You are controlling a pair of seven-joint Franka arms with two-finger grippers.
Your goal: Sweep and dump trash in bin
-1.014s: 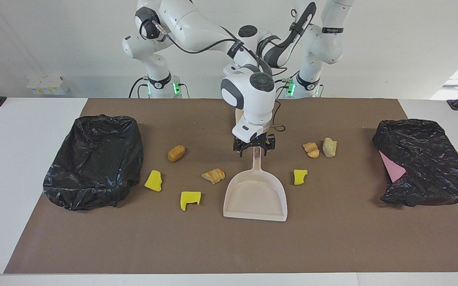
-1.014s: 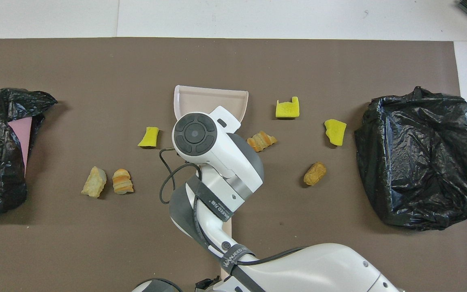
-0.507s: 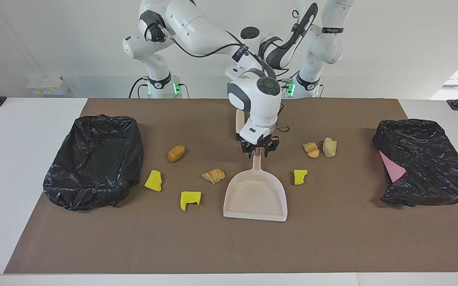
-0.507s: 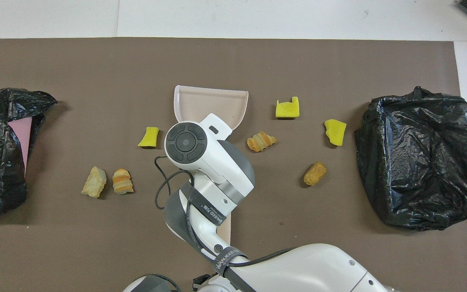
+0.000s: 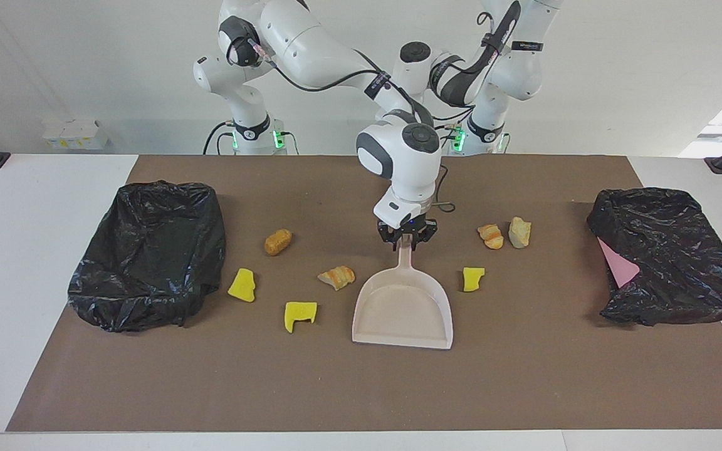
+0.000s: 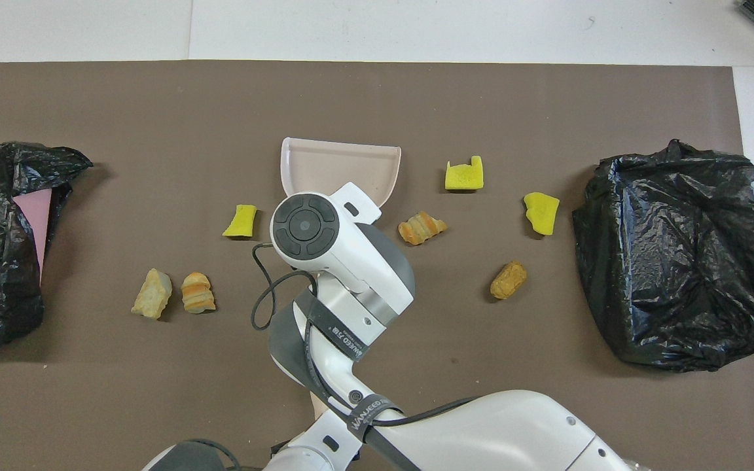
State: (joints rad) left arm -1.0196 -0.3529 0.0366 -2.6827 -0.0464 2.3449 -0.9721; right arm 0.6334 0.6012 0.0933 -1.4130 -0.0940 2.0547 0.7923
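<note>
Several scraps of trash lie on the brown mat: yellow sponge pieces (image 5: 242, 285) (image 5: 300, 315) (image 5: 474, 279) and bread-like chunks (image 5: 278, 242) (image 5: 336, 277) (image 5: 491, 236) (image 5: 519, 232). The beige dustpan (image 5: 402, 310) lies flat mid-mat, handle toward the robots; it also shows in the overhead view (image 6: 341, 163). My right gripper (image 5: 406, 245) is low at the handle's end, open, a finger on each side of the handle. My left gripper is hidden by the right arm. A beige sliver (image 6: 321, 407), perhaps the brush, shows beside the right arm.
A black-bagged bin (image 5: 148, 250) stands at the right arm's end of the mat. Another black-bagged bin (image 5: 668, 257), with a pink sheet (image 5: 618, 266) showing at its mouth, stands at the left arm's end. The left arm reaches low beside the right arm.
My right gripper came down onto the dustpan handle and shifted slightly toward the robots. The left arm moved sideways, and the beige piece beside the right arm moved nearer the robots. The trash has not moved.
</note>
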